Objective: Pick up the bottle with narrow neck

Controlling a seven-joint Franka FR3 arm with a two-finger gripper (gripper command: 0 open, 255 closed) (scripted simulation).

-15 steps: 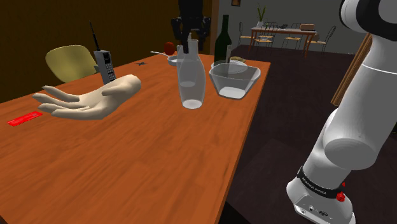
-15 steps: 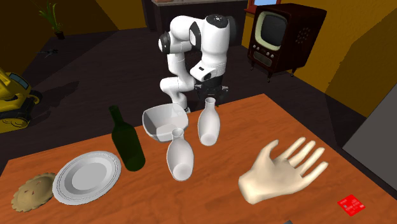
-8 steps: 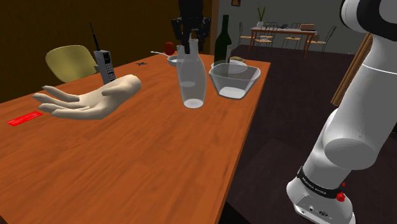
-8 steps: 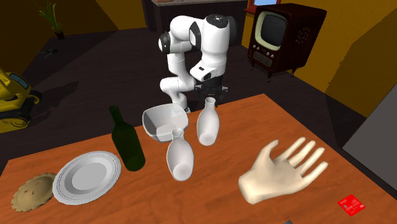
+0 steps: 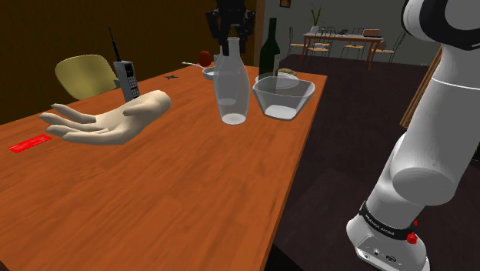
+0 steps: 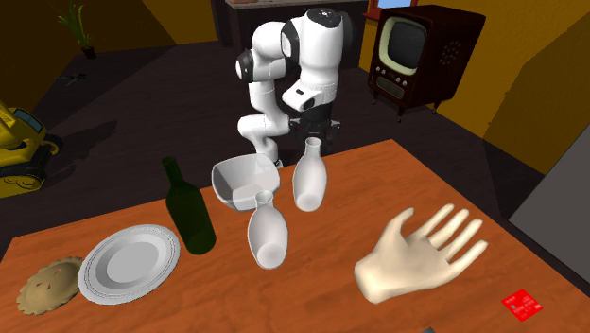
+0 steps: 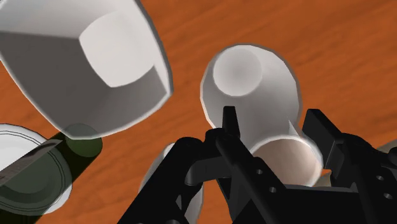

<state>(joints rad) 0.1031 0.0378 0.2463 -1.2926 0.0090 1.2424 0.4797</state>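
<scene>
I have gripper (image 7: 272, 121) clamped on the neck of the white narrow-necked bottle (image 5: 231, 88) | axis vertical, body directly beneath claw | lift straight up

The Franka arm (image 5: 421, 165) is showing glossy white shells, swelling into fat rounded cylinders at the joints. A dark band (image 5: 382, 225) is ringing its lowest link, carrying small white lettering (too fine to read) with a red button (image 5: 414, 238) beside it. The gripper (image 7: 271, 121) is showing all black, its blocky fingers (image 7: 238, 156) dotted with small round screw holes.
</scene>
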